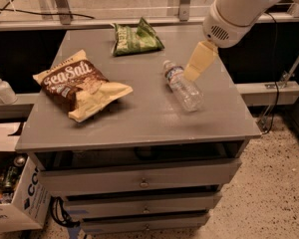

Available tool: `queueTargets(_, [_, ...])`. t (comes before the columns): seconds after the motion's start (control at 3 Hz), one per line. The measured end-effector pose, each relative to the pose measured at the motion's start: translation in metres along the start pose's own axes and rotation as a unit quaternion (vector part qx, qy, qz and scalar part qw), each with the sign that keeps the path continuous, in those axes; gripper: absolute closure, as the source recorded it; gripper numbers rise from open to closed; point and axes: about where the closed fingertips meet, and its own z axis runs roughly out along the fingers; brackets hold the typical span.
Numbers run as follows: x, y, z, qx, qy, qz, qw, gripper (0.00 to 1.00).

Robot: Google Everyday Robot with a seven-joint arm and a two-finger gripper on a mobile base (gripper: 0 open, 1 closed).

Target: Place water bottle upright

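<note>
The water bottle [183, 87] lies on its side on the grey cabinet top [139, 118], right of centre, white cap toward the back left, base toward the front right. It is clear and ribbed with a white-and-blue label band near the neck. My gripper [193, 71] hangs from the white arm at the upper right. Its yellowish fingers [200, 59] point down and to the left, just above and beside the bottle's neck end. It holds nothing.
A brown sea-salt chip bag [78, 84] lies at the left of the top. A green snack bag [134, 37] lies at the back. A small white pump dispenser [2, 88] stands on a ledge at far left. A cardboard box [15, 195] sits on the floor lower left.
</note>
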Motion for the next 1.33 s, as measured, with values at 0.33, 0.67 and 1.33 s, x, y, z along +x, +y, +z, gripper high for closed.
queueTargets(0.33, [0.008, 0.003, -0.004, -0.008, 0.0, 0.01, 0.9999, 0.0])
queueTargets(0.67, [0.001, -0.001, 0.003, -0.003, -0.006, -0.025, 0.9997, 0.0])
queueTargets(1.33, [-0.045, -0.02, 0.036, 0.032, -0.008, 0.049, 0.9982, 0.0])
